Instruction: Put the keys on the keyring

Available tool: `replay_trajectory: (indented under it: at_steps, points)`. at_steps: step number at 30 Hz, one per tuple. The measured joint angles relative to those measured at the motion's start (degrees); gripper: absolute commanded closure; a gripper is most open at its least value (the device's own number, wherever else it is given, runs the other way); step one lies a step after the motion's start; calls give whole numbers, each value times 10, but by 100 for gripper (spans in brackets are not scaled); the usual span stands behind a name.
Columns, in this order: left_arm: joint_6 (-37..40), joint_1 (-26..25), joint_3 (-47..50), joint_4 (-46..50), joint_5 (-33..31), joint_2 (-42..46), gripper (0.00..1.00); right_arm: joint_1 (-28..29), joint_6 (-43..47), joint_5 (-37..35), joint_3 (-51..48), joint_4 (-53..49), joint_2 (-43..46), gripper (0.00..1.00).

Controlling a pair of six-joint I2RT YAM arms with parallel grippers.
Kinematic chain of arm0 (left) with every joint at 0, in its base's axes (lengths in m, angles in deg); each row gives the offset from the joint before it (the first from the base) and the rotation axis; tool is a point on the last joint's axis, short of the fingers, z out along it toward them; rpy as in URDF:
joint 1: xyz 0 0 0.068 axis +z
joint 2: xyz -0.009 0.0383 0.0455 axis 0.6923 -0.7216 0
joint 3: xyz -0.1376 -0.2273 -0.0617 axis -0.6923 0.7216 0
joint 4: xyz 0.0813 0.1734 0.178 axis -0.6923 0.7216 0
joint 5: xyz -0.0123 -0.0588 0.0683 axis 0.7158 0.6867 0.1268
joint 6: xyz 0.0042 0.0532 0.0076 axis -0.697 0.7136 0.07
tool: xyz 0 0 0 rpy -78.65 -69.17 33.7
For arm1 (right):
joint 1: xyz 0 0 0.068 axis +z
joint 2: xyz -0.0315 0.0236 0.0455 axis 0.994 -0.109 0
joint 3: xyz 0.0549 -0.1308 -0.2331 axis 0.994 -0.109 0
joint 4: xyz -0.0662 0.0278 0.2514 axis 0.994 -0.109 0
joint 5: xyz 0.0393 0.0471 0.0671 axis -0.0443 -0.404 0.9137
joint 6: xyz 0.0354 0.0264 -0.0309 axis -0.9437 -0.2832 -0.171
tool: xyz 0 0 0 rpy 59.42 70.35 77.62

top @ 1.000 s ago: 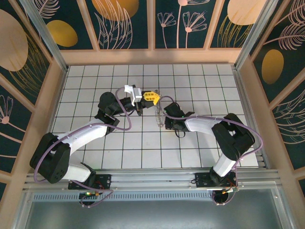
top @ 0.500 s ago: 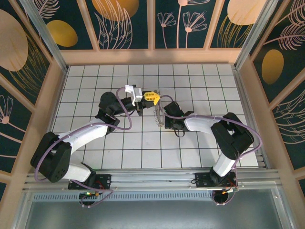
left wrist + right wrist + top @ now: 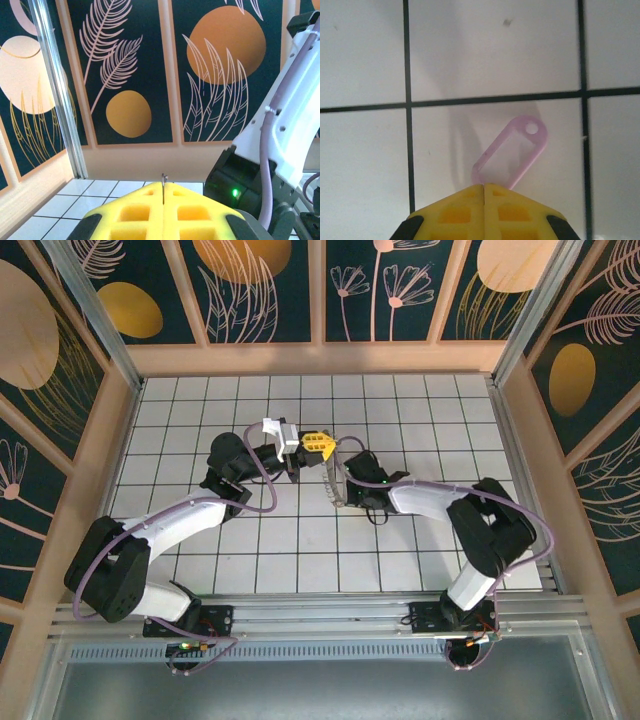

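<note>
The key (image 3: 540, 135) is a small pale lilac tag with a hole at its far end. It hangs over a white tile in the right wrist view. Its near end disappears between the yellow fingertips of my right gripper (image 3: 484, 186), which is shut on it. My left gripper (image 3: 163, 184) is shut on the keyring (image 3: 163, 178), of which a short thin metal edge pokes up between the yellow pads. In the top view the left gripper (image 3: 317, 445) sits mid-table. The right gripper (image 3: 357, 494) points down just right of it and slightly nearer.
The white tiled floor (image 3: 420, 410) has free room on all sides of the two arms. Wooden walls (image 3: 320, 358) with dark leaf panels enclose it. The right arm's black wrist housing (image 3: 250, 185) stands close beside the left gripper.
The right gripper's jaws have closed onto the key and the wrist has shifted slightly. The left arm has stayed put, still gripping the keyring.
</note>
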Motion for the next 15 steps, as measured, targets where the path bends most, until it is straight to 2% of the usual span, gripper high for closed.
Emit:
replay_trajectory:
  at_steps: [4, 6, 9, 15]
  points:
    - [0, 0, 0, 1, 0, 0, 100, -53, 21, 22, -26, 28, 92, 100]
    - [0, 0, 0, 2, 0, 0, 100, -92, 36, 57, -39, 58, 145, 100]
    - [0, 0, 0, 5, 0, 0, 100, -145, 57, 116, -51, 105, 198, 100]
    - [1, 0, 0, 17, 0, 0, 100, -219, 84, 264, -80, 193, 241, 100]
